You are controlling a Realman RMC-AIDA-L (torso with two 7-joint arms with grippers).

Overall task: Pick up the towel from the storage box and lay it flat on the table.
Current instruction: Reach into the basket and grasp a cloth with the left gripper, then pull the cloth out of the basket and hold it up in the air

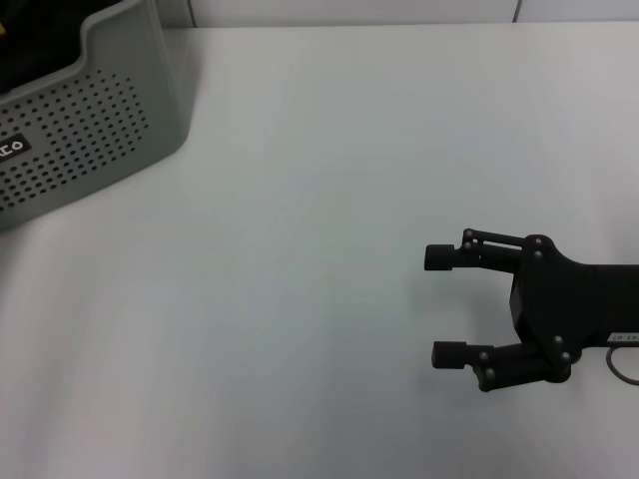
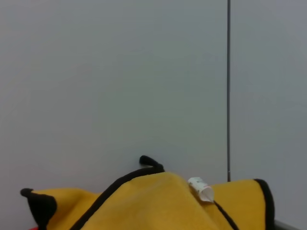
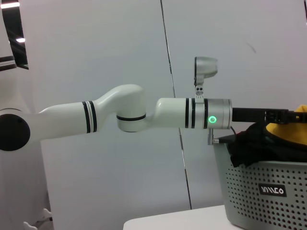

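Observation:
The storage box (image 1: 90,130) stands at the table's (image 1: 300,249) far left corner, with its black label facing me. In the right wrist view the box (image 3: 268,191) holds the towel (image 3: 256,143), dark side bunched over the rim and yellow at the top. My left arm reaches in above the box, and my left gripper (image 3: 288,115) is at the towel's top. The left wrist view shows the towel's yellow side (image 2: 158,206) close up, with a black edge and a small white tag. My right gripper (image 1: 444,304) is open and empty low over the table at the right.
A light wall with a dark vertical seam (image 2: 228,91) stands behind the box. My left arm's white links (image 3: 124,112) span the space above the table's left side. Bare tabletop lies between the box and my right gripper.

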